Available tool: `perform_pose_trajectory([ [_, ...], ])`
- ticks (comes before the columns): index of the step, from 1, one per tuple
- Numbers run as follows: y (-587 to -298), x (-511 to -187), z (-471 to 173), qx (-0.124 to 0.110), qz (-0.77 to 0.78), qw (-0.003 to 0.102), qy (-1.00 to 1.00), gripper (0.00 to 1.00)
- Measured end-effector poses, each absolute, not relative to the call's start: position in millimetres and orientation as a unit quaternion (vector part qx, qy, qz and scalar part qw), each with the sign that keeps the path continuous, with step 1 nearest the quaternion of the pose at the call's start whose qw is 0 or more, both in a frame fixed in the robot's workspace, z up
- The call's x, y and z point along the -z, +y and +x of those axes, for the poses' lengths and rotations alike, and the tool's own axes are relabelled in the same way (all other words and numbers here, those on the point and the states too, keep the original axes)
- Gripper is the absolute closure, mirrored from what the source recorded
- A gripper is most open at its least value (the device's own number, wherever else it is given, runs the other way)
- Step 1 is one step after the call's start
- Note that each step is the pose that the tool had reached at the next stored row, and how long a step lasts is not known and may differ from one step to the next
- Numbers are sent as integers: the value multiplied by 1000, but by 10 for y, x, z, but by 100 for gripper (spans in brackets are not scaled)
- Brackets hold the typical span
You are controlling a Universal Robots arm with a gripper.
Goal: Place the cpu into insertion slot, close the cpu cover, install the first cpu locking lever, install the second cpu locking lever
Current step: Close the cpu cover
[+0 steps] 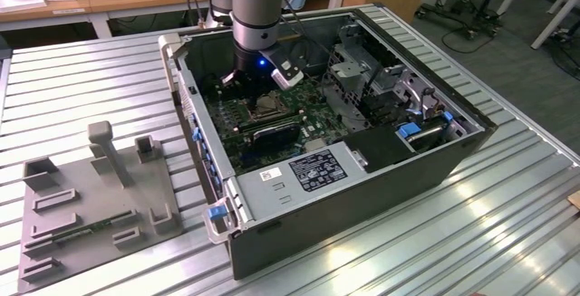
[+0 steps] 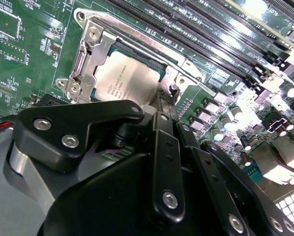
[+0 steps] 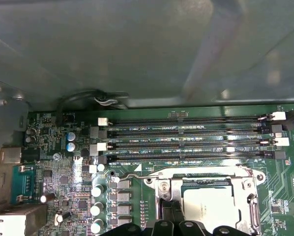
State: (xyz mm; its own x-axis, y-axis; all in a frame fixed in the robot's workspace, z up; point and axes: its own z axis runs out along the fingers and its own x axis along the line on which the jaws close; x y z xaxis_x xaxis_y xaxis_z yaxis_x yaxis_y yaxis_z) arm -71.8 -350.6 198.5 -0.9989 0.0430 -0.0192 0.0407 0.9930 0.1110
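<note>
cpu: pale silvery square cpu point(image 2: 130, 78) seated flat in silver-rimmed square insertion slot point(image 1: 265, 106) on green motherboard point(image 2: 29, 49) | cover: thin square metal cpu cover point(image 2: 90, 54) lying closed, framing the chip | tool: black tool point(image 2: 161, 102) drawn narrow, tips at one slot edge; whether it pinches anything cannot be told

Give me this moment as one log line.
cpu: seated | cpu cover: closed over it | gripper: at cover's edge

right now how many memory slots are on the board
8 memory slots, side by side in two banks: four between the case wall and the chip, four on the chip's other side. None seems hidden.
</note>
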Motion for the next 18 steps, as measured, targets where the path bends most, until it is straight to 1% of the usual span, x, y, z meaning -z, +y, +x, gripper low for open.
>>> perform_pose_trajectory([
  [9,-3503,-1994,-716,-56,21,11,998,89],
  [18,-3506,-2178,-718,-55,21,11,998,89],
])
